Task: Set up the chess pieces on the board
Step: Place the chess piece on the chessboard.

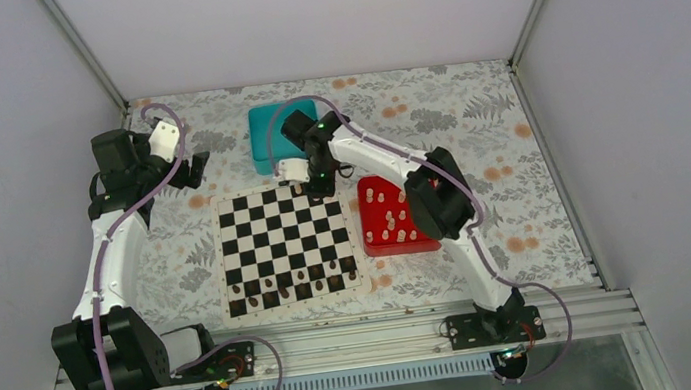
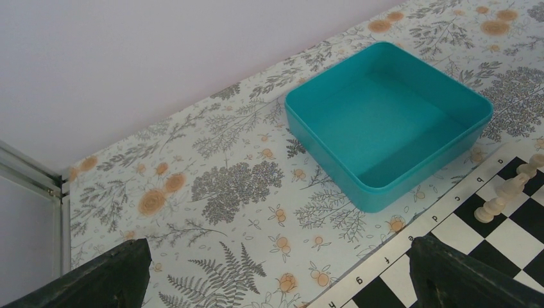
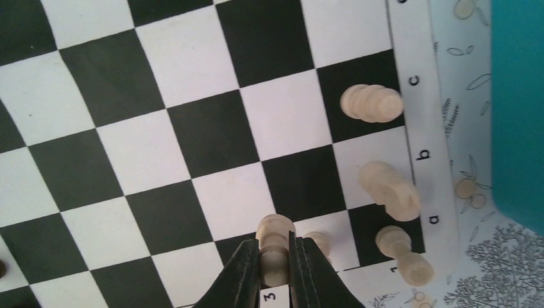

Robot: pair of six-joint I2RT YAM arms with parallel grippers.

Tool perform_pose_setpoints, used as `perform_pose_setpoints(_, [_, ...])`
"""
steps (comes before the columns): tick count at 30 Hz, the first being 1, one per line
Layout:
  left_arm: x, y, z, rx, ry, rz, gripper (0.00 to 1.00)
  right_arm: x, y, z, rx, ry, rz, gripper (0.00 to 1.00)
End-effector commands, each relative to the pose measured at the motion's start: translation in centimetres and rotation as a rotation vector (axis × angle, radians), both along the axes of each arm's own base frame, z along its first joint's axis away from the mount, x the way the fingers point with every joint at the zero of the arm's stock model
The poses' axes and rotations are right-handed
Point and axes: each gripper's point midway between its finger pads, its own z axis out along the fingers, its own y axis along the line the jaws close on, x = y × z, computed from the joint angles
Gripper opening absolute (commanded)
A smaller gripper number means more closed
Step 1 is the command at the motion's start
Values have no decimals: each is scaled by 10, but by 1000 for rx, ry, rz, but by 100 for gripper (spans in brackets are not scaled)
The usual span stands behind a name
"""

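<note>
The board (image 1: 275, 229) lies mid-table, checkered black and white. My right gripper (image 3: 276, 264) hangs over its far edge, shut on an upright cream chess piece (image 3: 276, 239) just above a square near the border. Three more cream pieces (image 3: 390, 189) stand in the edge row beside it, and one (image 3: 319, 242) is half hidden behind a finger. From above, the right gripper (image 1: 305, 182) is at the board's far side. My left gripper (image 1: 200, 169) is open off the board's far left corner, its fingers (image 2: 96, 277) wide apart over the tablecloth, holding nothing.
A teal box (image 1: 278, 135), seen with nothing in it in the left wrist view (image 2: 385, 122), sits just beyond the board. A red tray (image 1: 399, 248) right of the board holds several cream pieces (image 1: 390, 219). Dark pieces (image 1: 302, 279) fill the board's near rows.
</note>
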Motion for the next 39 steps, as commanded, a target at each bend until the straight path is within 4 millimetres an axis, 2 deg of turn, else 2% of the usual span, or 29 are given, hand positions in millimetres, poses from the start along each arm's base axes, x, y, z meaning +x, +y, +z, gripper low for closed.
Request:
perform_pose_setpoints(1, [-2, 0, 9, 0, -29, -2, 100, 9, 12, 5, 47, -31, 14, 10])
perform_pose_setpoints(9, [-2, 0, 9, 1, -31, -1, 100, 14, 11, -21, 19, -20, 15, 11])
perform_pose_setpoints(27, [-2, 0, 8, 1, -28, 0, 100, 26, 3, -44, 0, -13, -17, 11])
perform_pose_setpoints(30, [-2, 0, 7, 0, -26, -1, 100, 26, 2, -46, -3, -9, -18, 15])
perform_pose_setpoints(32, [-3, 0, 8, 0, -26, -2, 100, 26, 3, -43, 5, -9, -21, 23])
perform_pose_setpoints(34, [-3, 0, 7, 0, -24, -3, 100, 24, 6, -32, 28, -6, -14, 28])
perform_pose_setpoints(38, [-3, 0, 7, -1, -24, -6, 100, 21, 11, 8, 96, -33, -10, 41])
perform_pose_setpoints(39, [-3, 0, 7, -1, -24, -6, 100, 20, 11, 19, 109, -44, -10, 41])
